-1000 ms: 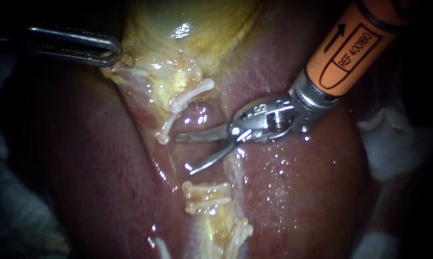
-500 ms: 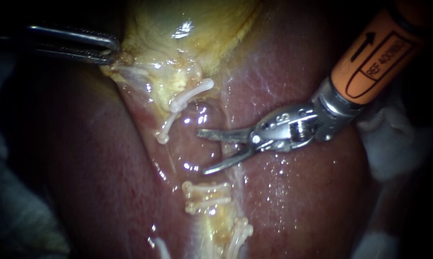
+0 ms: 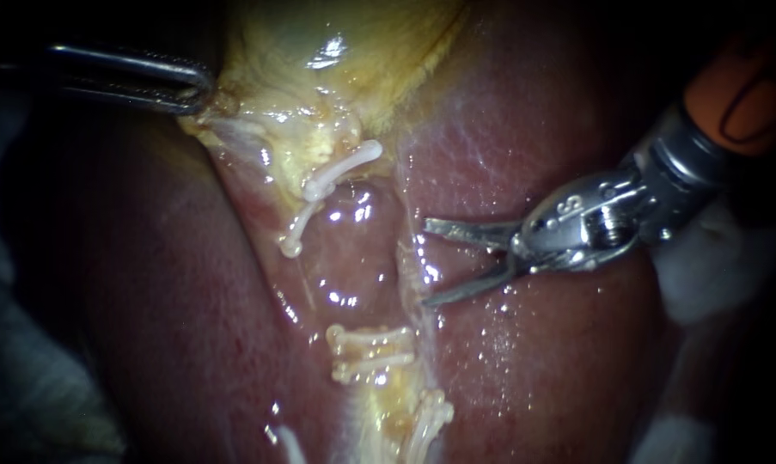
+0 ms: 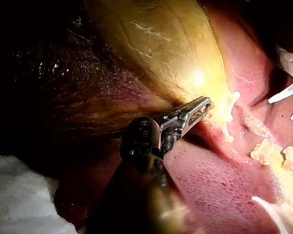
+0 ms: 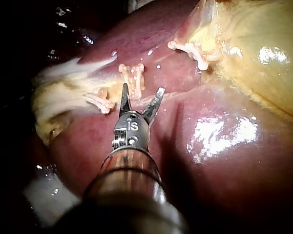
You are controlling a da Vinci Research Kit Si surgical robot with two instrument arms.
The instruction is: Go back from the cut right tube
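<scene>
**A:** Status on the right instrument?

**B:** Retreat step, partway through by my read. The right instrument [image 3: 428, 264] has its blades spread with nothing between them. The tips are just beside the gap's edge, and the body is over the liver [image 3: 559, 361].

**A:** Where's the cut tube?

**B:** One stump of the cut tube [image 3: 375, 354] sits at the lower clips [image 3: 353, 339]. The other end is up by the upper clips [image 3: 345, 167], with a bare gap between the two sets. I can't tell from this which of the two tubes it is.

**A:** Left?

**B:** The left instrument [image 3: 203, 93] is clamped on the gallbladder [image 3: 336, 51] edge, well apart from the clips. The wrist view agrees: jaws together on yellow tissue.

**A:** Next move?

**B:** My call is to pull back along the shaft line and lift off the wet surface. Closing the blades first would cut the snag risk, since the lower tip is just beside the pale strand [image 3: 415, 275] at the gap. The left should hold its grip and not move.
</scene>
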